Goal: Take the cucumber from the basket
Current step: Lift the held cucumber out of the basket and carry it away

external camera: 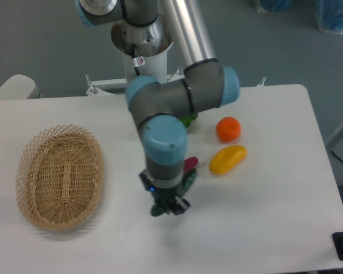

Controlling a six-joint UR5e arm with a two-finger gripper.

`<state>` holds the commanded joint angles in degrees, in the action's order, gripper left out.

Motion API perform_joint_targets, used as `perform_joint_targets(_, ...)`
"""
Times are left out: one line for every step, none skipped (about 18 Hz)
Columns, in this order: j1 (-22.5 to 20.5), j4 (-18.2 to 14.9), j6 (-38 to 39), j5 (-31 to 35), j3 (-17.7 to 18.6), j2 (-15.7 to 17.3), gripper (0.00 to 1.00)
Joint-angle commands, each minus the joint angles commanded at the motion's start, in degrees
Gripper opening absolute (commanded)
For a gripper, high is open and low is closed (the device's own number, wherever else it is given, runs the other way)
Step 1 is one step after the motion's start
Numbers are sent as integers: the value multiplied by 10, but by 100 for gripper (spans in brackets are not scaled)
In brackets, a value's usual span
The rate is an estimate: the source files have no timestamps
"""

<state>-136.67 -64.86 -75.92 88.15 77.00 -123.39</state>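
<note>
The tan woven basket [60,176] lies on the left of the white table with nothing in it. The dark green cucumber [188,181] is well to the basket's right, near the middle of the table. It runs diagonally under the wrist, and its ends show at lower left and upper right. My gripper [169,206] points straight down, with its fingers closed around the cucumber's middle, well above the tabletop. The wrist hides most of the cucumber.
A purple piece [191,165] lies just behind the cucumber. A yellow mango-like fruit [228,159] and an orange [228,129] lie to the right. A leafy green [188,120] peeks out behind the forearm. The table's front edge [177,268] is near.
</note>
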Motion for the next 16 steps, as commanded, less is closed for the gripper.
perform_joint_targets(-3, 0, -16, 0, -3, -4, 19)
perform_joint_targets(-7, 1, -27, 0, -4, -6, 18)
perform_joint_targets(-9, 1, -38, 0, -9, -11, 18)
perform_joint_targets(-10, 0, -46, 1, -19, -18, 18)
perform_joint_targets(-11, -5, -56, 2, -32, -29, 18)
perform_joint_targets(-11, -17, -76, 7, -45, -39, 18)
perform_joint_targets(-11, -21, -96, 15, -54, -45, 18)
perform_joint_targets(-11, -22, -107, 18, -60, -50, 18)
perform_joint_targets(-14, -21, -110, 18, -61, -52, 18)
perform_joint_targets(-17, -20, -111, 18, -62, -55, 18)
perform_joint_targets(-18, -19, -119, 18, -62, -57, 18)
perform_joint_targets(-20, -18, -134, 18, -62, -58, 18)
perform_joint_targets(-25, -18, -147, 18, -62, -59, 18)
perform_joint_targets(-27, -18, -155, 18, -62, -61, 18)
perform_joint_targets(-29, -18, -155, 18, -62, -61, 18)
perform_joint_targets(-29, -18, -156, 18, -62, -61, 18)
